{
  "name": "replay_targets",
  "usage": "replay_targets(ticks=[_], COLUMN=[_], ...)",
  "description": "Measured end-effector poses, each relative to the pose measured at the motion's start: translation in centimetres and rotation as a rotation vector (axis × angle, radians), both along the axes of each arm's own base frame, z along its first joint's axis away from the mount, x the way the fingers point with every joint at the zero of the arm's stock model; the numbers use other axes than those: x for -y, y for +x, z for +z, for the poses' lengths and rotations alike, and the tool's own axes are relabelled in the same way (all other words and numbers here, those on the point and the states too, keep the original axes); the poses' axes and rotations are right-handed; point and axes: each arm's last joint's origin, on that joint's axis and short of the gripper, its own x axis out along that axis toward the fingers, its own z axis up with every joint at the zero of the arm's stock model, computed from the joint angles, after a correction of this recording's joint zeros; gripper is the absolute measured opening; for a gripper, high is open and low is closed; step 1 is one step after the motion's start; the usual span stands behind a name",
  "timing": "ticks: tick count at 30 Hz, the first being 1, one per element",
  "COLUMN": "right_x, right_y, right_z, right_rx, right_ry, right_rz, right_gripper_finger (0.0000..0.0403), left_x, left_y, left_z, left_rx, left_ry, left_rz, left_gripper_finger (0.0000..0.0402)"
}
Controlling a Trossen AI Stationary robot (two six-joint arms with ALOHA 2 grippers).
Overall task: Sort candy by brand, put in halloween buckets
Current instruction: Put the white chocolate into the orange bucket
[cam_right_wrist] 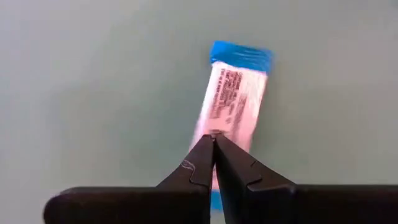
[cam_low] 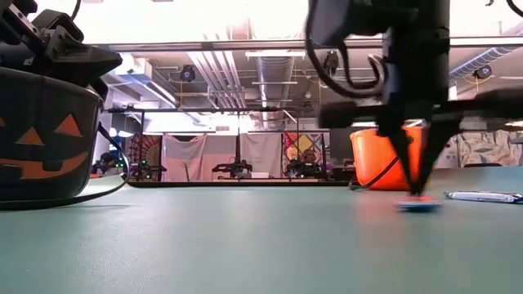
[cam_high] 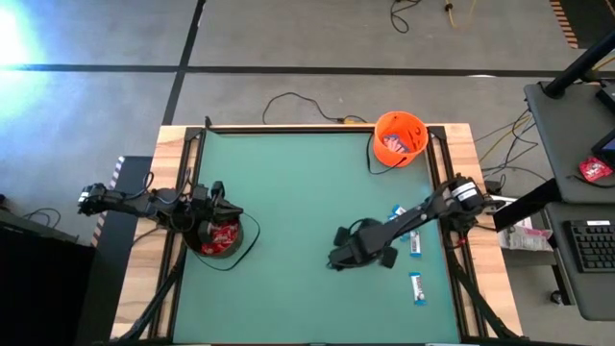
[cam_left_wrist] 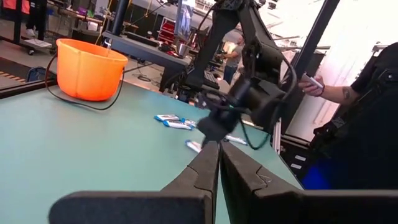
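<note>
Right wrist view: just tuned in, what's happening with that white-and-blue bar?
The right tool is shut and its tips sit down on a white-and-blue candy bar lying on the green table; whether it is pinched is not clear. Four more such bars lie near the right arm. The orange bucket stands at the table's far right corner with candy inside. The left tool is shut and waits over the black pumpkin-face bucket, which holds red packets.
</note>
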Motion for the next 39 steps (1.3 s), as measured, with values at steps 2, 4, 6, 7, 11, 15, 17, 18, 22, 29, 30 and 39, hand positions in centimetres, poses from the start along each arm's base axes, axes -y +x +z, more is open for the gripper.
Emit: replay_targets(ticks=[2, 4, 6, 7, 11, 15, 17, 18, 22, 29, 30, 39], right_x=[0.6, 1.0, 1.3, 1.4, 1.4, 1.2, 1.1, 1.1, 1.2, 1.6, 1.7, 0.1], right_y=[-0.7, -1.1, -1.0, -0.8, 0.5, 1.5, 1.6, 1.6, 1.4, 0.5, 0.1, -2.6], right_z=[1.1, 2.5, 3.3, 3.7, 5.1, 5.4, 5.5, 5.5, 4.9, 3.3, 3.1, 0.7], right_rx=[-0.067, -0.104, -0.115, -0.105, -0.027, 0.004, 0.008, 0.005, -0.034, -0.132, -0.162, -0.293], right_ry=[-0.022, -0.036, -0.047, -0.052, -0.072, -0.086, -0.084, -0.084, -0.080, -0.047, -0.051, -0.106], right_rz=[-0.016, -0.028, -0.037, -0.040, -0.042, -0.008, 0.013, 0.023, 0.044, 0.100, 0.114, 0.281], right_gripper_finger=[0.0009, 0.0009, 0.0009, 0.0009, 0.0009, 0.0010, 0.0014, 0.0016, 0.0035, 0.0118, 0.0132, 0.0224], left_x=[0.0, 0.0, 0.0, 0.0, 0.0, 0.0, 0.0, 0.0, 0.0, 0.0, 0.0, 0.0], left_y=[0.0, 0.0, 0.0, 0.0, 0.0, 0.0, 0.0, 0.0, 0.0, 0.0, 0.0, 0.0], left_z=[0.0, 0.0, 0.0, 0.0, 0.0, 0.0, 0.0, 0.0, 0.0, 0.0, 0.0, 0.0], left_rx=[0.000, 0.001, 0.000, 0.000, 0.000, 0.000, 0.000, 0.000, 0.000, 0.000, 0.000, 0.000], left_ry=[0.000, 0.000, 0.000, 0.000, 0.000, 0.000, 0.000, 0.000, 0.000, 0.000, 0.000, 0.000], left_rz=[0.000, 0.000, 0.000, 0.000, 0.000, 0.000, 0.000, 0.000, 0.000, 0.000, 0.000, 0.000], left_gripper_finger=[0.0000, 0.0000, 0.0000, 0.0000, 0.0000, 0.0000, 0.0000, 0.0000, 0.0000, 0.0000, 0.0000, 0.0000])
